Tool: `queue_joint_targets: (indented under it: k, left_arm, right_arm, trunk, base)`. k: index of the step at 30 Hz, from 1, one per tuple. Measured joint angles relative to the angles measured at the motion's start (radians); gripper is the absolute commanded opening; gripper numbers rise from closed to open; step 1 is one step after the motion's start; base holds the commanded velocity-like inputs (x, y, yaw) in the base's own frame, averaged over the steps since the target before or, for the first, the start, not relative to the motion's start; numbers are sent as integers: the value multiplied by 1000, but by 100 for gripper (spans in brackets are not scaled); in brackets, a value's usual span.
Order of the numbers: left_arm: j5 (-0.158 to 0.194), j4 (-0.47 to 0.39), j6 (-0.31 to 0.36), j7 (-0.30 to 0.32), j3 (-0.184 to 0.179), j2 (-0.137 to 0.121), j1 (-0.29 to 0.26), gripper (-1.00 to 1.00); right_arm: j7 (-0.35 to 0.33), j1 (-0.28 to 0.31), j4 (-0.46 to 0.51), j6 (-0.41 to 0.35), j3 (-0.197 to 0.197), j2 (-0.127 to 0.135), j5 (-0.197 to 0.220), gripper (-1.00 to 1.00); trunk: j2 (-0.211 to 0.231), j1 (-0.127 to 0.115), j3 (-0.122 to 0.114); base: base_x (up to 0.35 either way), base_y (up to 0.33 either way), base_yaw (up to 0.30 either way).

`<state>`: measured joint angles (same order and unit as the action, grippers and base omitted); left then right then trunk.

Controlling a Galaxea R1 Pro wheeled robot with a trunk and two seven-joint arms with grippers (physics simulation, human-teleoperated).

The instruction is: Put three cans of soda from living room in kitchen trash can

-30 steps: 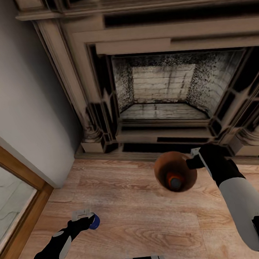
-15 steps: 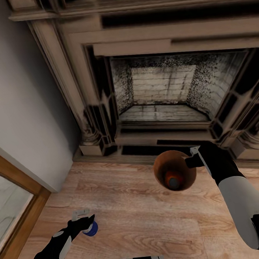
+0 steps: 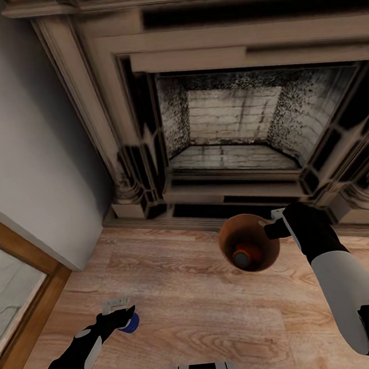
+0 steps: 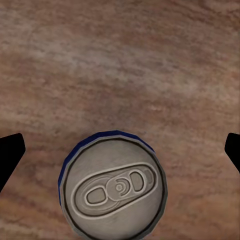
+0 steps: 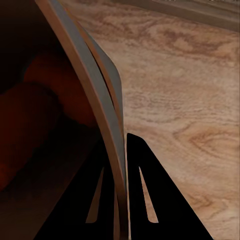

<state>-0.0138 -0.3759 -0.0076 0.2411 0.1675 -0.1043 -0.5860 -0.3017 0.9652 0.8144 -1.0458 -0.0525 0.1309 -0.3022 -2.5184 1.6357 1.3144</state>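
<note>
Now my left gripper [image 3: 125, 317] has dropped lower over the blue can [image 4: 113, 186] standing on the wood floor [image 3: 192, 319], fingers spread wide either side. My right gripper [image 3: 274, 226] stays pinched on the bucket [image 3: 250, 250] rim, an orange can [image 3: 243, 255] inside.

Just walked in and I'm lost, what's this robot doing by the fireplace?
It is collecting soda cans. The right gripper holds the trash can by its rim above the wood floor, with an orange can inside. The left gripper is open over an upright blue can on the floor, fingers either side.
</note>
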Motion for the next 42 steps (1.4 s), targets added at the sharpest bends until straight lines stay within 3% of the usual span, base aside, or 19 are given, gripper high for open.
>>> queue_joint_targets:
  k: [22, 35, 36, 42]
  left_arm:
    - [0, 0, -7, 0, 0, 0, 0, 100]
    - [0, 0, -33, 0, 0, 0, 0, 100]
    - [0, 0, -37, 0, 0, 0, 0, -100]
    - [2, -1, -57, 4, -2, 0, 0, -100]
  right_arm:
    - [0, 59, 0, 0, -1, 3, -1, -100]
    - [0, 83, -1, 0, 0, 3, -1, -100]
    - [0, 83, -1, 0, 0, 3, -1, -100]
    - [0, 84, -2, 0, 0, 3, -1, -100]
  trunk:
    - [-5, 10, 81]
    - [-5, 9, 81]
    - [-5, 9, 81]
    - [-5, 9, 81]
  base:
    - [0, 0, 0]
    - [0, 0, 0]
    - [0, 0, 0]
    - [0, 0, 0]
